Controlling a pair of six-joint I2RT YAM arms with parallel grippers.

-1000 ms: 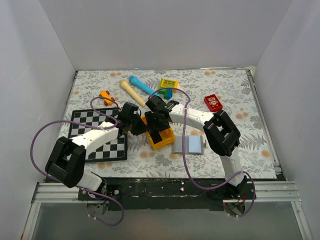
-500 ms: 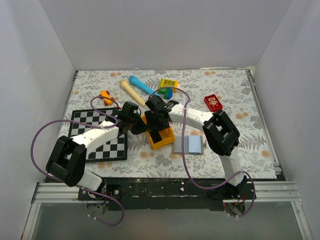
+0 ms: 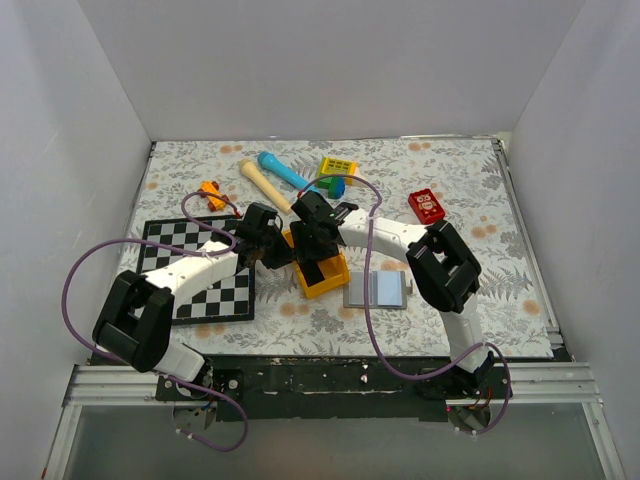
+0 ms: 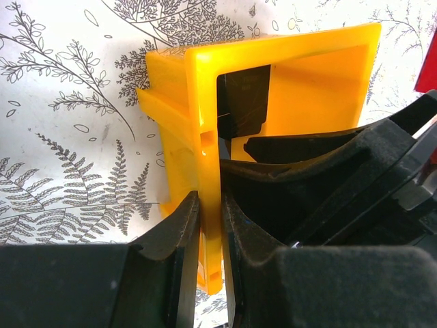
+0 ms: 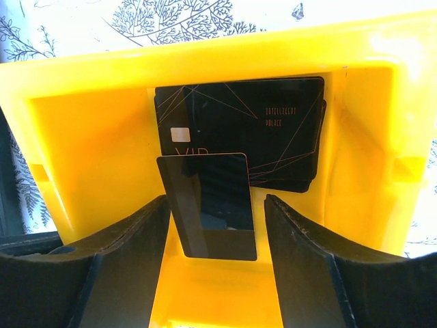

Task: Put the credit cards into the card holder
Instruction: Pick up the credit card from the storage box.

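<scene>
Tray is crowded. Left tool pinches its left wall. Right tool fills the inside, fingers spread, with a tilted card between them. The walls box in the flat cards, so entry is from above only. Holder lies just right of the tray, with the right arm's elbow close by its right edge. Room remains along the table near the edge.

We see a table covered in a leaf-print cloth. On its left side lies a checkerboard. Just right of that sits a yellow tray, and near the tray lies an open grey wallet. Farther back lie an orange toy, a wooden pin, a blue tube, a yellow block and a red block.
</scene>
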